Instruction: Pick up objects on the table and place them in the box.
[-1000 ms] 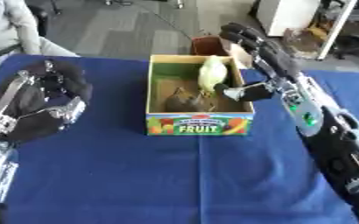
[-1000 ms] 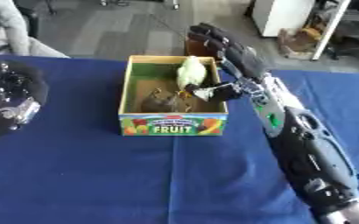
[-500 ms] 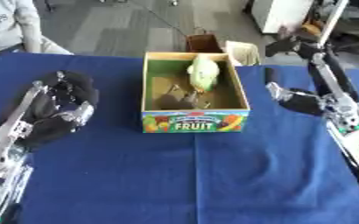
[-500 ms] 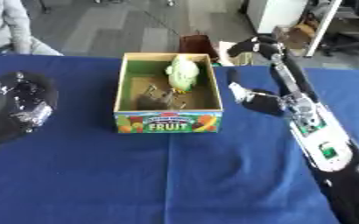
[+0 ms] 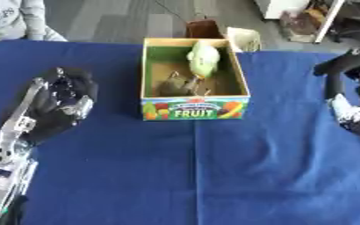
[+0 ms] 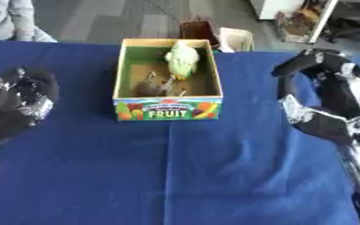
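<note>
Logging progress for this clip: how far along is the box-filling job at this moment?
Nearly or fully done, it seems. The FRUIT box holds a pale green toy and a brownish item. Neither hand carries anything: the left hand rests at the table's left, the right hand sits off to the box's right. No loose object shows on the blue table.

- The word "FRUIT" is printed in white capitals on the front panel of the box (image 5: 195,109), set among pictured fruit.
- A smaller line of text above it — on a red strip — cannot be read.
</note>
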`<state>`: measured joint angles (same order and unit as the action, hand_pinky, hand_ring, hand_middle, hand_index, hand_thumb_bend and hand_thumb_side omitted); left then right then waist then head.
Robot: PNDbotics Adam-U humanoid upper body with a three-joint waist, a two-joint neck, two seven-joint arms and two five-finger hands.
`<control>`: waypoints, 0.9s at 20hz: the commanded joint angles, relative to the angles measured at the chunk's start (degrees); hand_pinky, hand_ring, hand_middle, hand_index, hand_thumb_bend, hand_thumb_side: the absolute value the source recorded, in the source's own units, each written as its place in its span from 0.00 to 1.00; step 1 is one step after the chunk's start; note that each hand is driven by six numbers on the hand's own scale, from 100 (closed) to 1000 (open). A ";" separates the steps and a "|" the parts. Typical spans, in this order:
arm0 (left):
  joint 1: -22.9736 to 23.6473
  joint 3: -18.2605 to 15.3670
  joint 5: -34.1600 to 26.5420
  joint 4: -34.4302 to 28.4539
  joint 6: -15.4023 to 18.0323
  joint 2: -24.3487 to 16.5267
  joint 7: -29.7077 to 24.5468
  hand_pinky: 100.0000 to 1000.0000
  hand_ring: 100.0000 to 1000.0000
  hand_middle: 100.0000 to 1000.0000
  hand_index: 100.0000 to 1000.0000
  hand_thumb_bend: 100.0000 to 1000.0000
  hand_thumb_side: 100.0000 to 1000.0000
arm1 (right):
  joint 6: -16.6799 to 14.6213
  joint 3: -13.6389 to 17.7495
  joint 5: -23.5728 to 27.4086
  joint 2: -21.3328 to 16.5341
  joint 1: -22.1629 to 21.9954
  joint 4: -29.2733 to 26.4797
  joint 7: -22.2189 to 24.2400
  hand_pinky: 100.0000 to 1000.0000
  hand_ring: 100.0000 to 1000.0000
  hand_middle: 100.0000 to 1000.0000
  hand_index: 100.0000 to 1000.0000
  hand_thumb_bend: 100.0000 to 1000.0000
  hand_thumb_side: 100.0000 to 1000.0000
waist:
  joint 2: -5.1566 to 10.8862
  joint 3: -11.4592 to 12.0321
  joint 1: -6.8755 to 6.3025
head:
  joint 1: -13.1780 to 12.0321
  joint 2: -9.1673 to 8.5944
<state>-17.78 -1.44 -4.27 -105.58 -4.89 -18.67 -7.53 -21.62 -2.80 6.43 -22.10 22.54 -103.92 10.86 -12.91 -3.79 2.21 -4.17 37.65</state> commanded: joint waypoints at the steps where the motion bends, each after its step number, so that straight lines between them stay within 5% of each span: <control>1: 0.16 -0.86 -0.16 -1.12 0.60 -0.36 -0.21 0.48 0.47 0.53 0.61 0.15 0.05 | 0.99 1.55 1.26 0.41 -0.97 -2.33 0.63 0.65 0.53 0.37 0.53 0.00 0.00 | 1.38 -0.19 -0.01 | 0.10 1.73; 5: 1.00 -0.90 -0.10 -0.98 0.59 0.33 -0.81 0.48 0.47 0.53 0.59 0.15 0.06 | 2.02 2.54 1.46 2.08 -3.41 -2.43 0.74 0.65 0.53 0.36 0.52 0.00 0.00 | 1.86 -0.62 0.43 | 0.64 3.34; 18: 2.63 -1.16 -0.33 -0.50 0.40 1.74 -0.21 0.48 0.44 0.49 0.57 0.14 0.06 | 2.14 3.08 1.35 3.86 -5.53 -2.57 2.31 0.64 0.53 0.36 0.52 0.00 0.00 | 1.99 -0.50 0.70 | -0.15 4.21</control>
<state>-14.69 -1.99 -4.29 -105.46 -4.57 -16.61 -7.96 -19.48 -0.34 7.61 -17.79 16.60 -105.34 13.02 -11.67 -4.26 2.98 -4.19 41.33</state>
